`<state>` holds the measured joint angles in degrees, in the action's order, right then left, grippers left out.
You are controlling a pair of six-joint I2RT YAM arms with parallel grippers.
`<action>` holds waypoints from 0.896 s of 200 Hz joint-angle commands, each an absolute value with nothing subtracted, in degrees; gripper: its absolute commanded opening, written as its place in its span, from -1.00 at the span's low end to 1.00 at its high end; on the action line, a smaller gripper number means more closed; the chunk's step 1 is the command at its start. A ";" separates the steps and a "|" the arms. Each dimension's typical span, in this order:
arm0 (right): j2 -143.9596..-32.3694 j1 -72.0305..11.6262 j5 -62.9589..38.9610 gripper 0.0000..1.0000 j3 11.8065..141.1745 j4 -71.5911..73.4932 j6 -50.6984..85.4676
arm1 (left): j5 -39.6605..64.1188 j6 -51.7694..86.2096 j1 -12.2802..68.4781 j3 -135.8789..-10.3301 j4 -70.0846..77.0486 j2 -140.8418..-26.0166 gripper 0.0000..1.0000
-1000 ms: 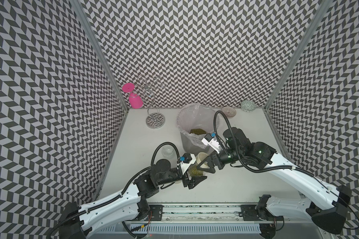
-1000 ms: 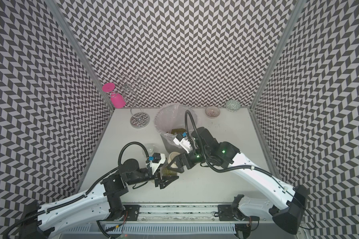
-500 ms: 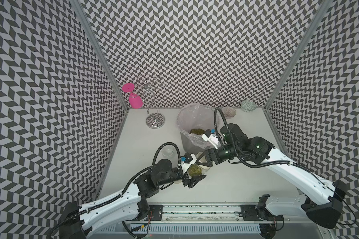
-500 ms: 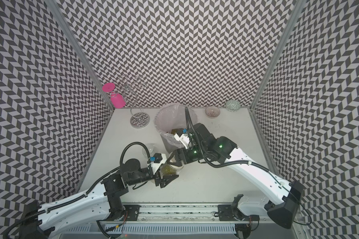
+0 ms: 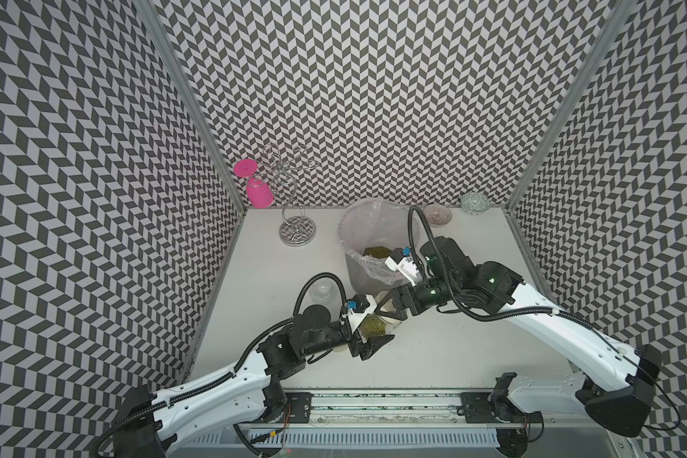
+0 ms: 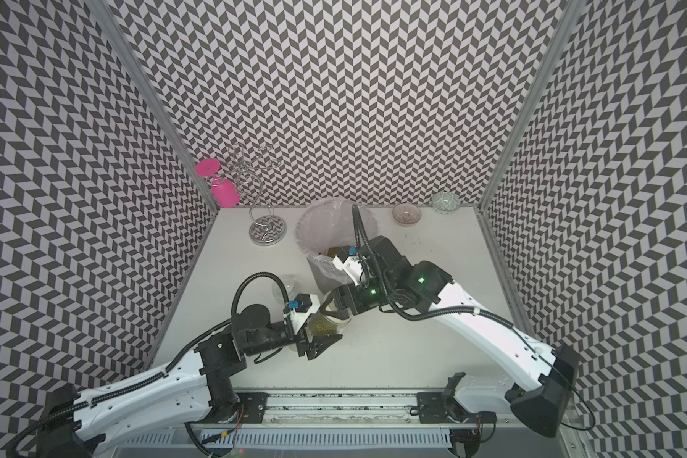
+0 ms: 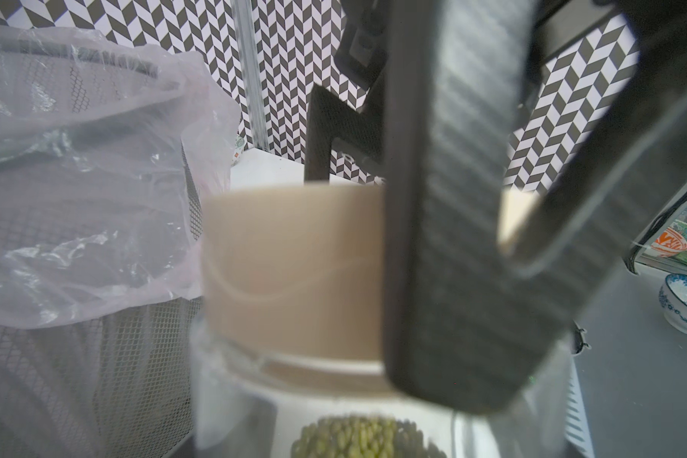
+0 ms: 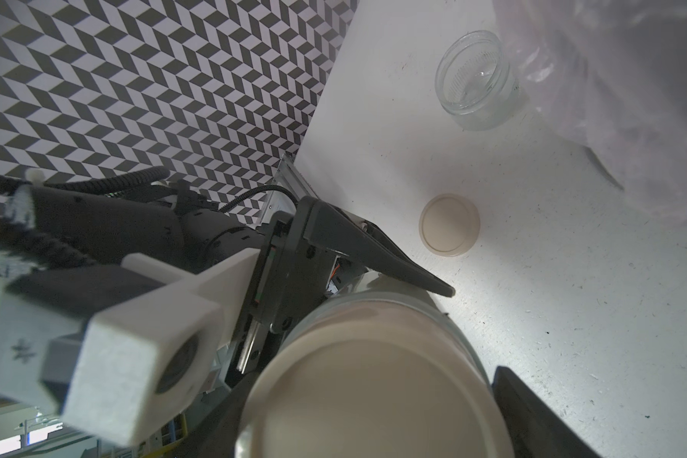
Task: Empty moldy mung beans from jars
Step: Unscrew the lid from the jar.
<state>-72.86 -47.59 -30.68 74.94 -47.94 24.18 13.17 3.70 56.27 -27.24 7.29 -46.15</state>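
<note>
The mung beans [image 7: 357,436], small olive-green grains, show through the wall of a squat glass jar [image 5: 373,327] capped by a cream lid [image 7: 294,269]. The jar sits in front of the lined bin [image 5: 355,277], near the middle of the surface [image 5: 433,357]; whether its base clears that surface cannot be told. It looks tilted: its short axis appears to lean so that the lid end faces the right arm and roughly the bin, with the glass base toward the left arm. The left pincer [image 6: 327,327] is clamped across the glass body. The right pincer [image 5: 387,312] straddles the lid, its ribbed fingers [image 7: 453,238] lying against the rim and seemingly closed on it. Glass is stiff, smooth and breakable, so the body is probably best held firmly across its width, low enough to leave the lid free. The lid's side wall offers the only purchase for twisting. The beans are loose and will likely run out in a rush once tipped. Beside the bin stands a second jar [image 8: 476,79], open and empty, its loose lid [image 8: 449,226] lying flat nearby.
</note>
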 commanded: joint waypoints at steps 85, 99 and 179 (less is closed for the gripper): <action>-64.66 -48.34 -41.79 -0.25 67.19 -36.20 -0.41 | 20.25 7.07 56.26 -29.99 15.11 -45.66 -0.54; -64.40 -48.34 -42.00 -0.25 66.29 -35.34 -1.45 | 20.69 7.23 56.31 -29.99 15.26 -45.53 -0.54; -66.95 -48.34 -30.97 0.98 68.32 -37.74 9.89 | 18.30 5.95 56.34 -29.95 16.70 -46.30 -0.53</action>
